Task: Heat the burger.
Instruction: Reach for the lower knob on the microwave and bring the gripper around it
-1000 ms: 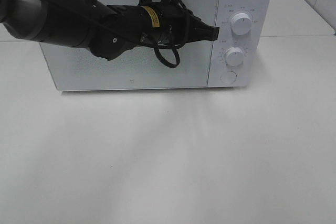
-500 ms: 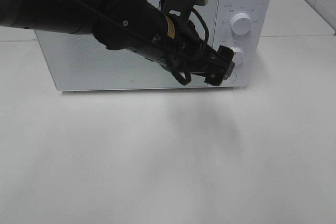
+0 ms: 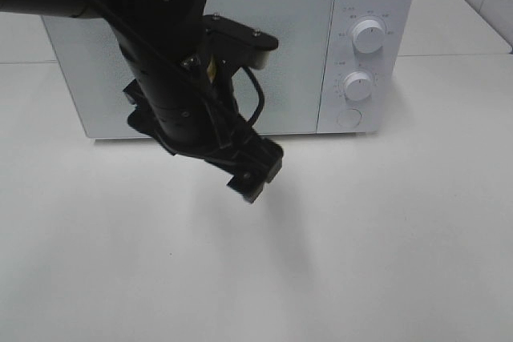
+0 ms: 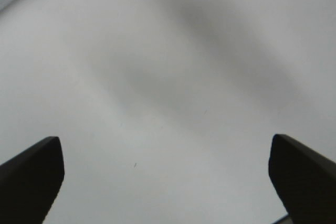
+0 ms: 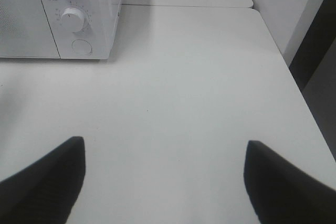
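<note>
White table (image 4: 168, 77) between parted left jaws

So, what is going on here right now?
The left gripper hangs open and empty above the white table, in front of the white microwave, whose door is closed. The right gripper is also open and empty, over the table on the microwave's dial side. No burger shows in any view. It may be inside the microwave, but that cannot be seen.
</note>
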`<state>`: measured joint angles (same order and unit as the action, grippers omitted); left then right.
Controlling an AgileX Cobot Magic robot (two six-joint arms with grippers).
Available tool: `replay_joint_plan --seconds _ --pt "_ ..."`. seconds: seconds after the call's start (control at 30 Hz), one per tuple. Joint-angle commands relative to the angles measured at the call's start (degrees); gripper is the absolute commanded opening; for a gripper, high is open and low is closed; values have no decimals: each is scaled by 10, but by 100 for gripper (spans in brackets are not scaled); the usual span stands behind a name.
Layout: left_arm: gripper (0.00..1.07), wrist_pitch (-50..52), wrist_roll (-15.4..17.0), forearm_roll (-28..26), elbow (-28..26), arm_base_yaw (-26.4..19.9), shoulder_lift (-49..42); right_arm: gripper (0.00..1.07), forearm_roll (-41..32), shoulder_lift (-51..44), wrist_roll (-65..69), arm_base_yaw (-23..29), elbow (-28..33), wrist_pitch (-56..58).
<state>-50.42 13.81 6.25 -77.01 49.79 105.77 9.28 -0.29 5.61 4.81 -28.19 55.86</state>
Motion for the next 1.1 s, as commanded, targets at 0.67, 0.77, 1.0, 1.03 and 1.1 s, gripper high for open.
replay_joint_plan --seconds 0.67,0.77,1.0,1.03,1.1 --pt "99 -219 -104 -121 -4 -144 -27 75 2 -19 3 -3 2 -7" --pt "99 -222 -113 -123 3 -190 -50 75 2 -19 3 -3 2 -7" --pt "99 -218 -116 -123 53 -292 -119 75 2 -19 3 -3 2 -7" --pt "99 -217 -120 -123 65 -312 -134 75 2 -19 3 -3 2 -7" --pt "99 -215 -128 -123 87 -347 -160 75 2 -19 3 -3 2 -7"
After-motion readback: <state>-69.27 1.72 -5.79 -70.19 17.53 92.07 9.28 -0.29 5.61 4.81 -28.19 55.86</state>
